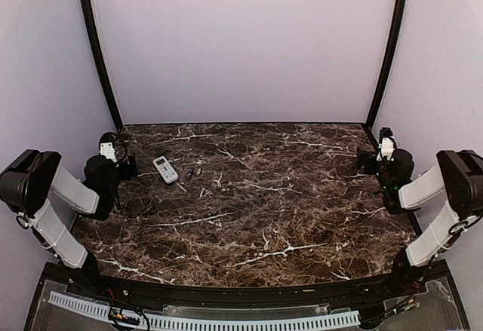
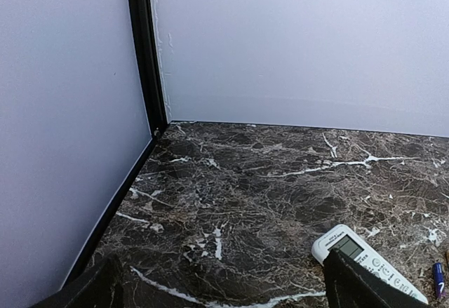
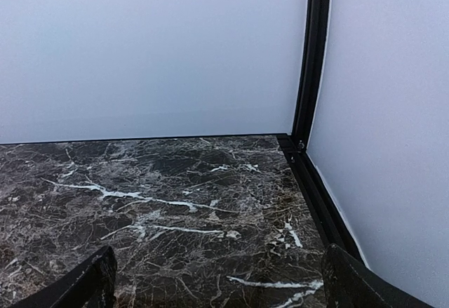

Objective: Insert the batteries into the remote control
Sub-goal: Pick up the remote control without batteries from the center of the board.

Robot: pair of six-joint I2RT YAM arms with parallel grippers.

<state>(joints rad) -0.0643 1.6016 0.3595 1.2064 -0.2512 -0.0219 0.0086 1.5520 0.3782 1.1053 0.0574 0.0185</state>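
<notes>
The white remote control [image 1: 165,169] lies face up, buttons and display showing, on the dark marble table [image 1: 256,218] at the back left. Two batteries [image 1: 194,172], tiny dark cylinders, lie just right of it. My left gripper [image 1: 123,162] hovers open a little left of the remote. In the left wrist view the remote [image 2: 354,250] sits partly behind my right fingertip [image 2: 351,287], and one bluish battery [image 2: 438,278] shows at the frame's edge. My left gripper [image 2: 224,295] is empty. My right gripper [image 1: 367,160] stands open and empty at the far right [image 3: 217,292].
White walls enclose the table on three sides, with black posts [image 1: 98,52] in the back corners. A black rail [image 3: 319,196] runs along the right edge close to my right gripper. A small pale piece [image 1: 180,187] lies on the marble just in front of the remote.
</notes>
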